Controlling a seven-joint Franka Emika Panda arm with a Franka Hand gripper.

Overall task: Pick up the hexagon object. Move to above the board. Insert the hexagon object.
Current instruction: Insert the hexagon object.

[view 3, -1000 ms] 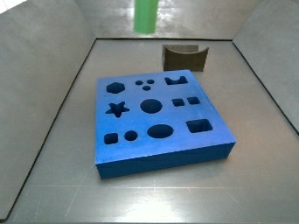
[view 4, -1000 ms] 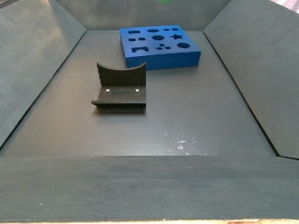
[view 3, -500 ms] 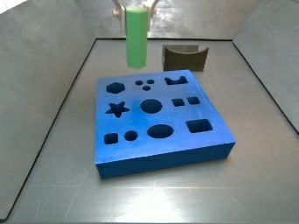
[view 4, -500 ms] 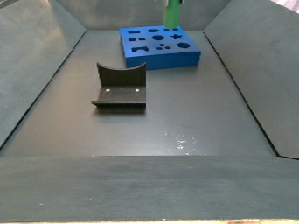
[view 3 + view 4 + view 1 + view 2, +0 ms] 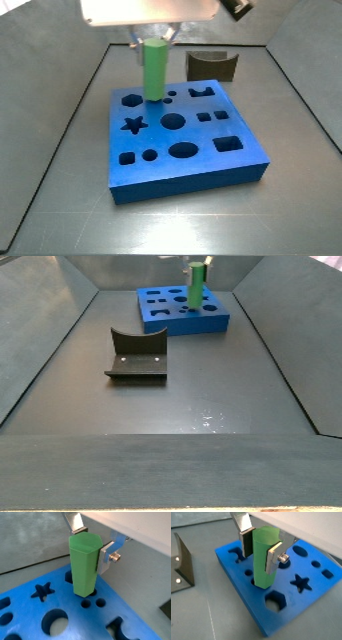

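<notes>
Side view shows the gripper (image 5: 155, 40) clamped on the peg's (image 5: 155, 72) top, upper middle of frame, its tip over the small round holes beside the board's (image 5: 201, 170) hexagon hole (image 5: 130, 100). Peg looks light, stiff, matte; gripping high suits insertion.

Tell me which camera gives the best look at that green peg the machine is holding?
A wrist view: the hexagon object fills the frame, its flat sides plain, clamped in the gripper just above the board. The second wrist view shows it as close; both side views show only a thin green stick.
</notes>
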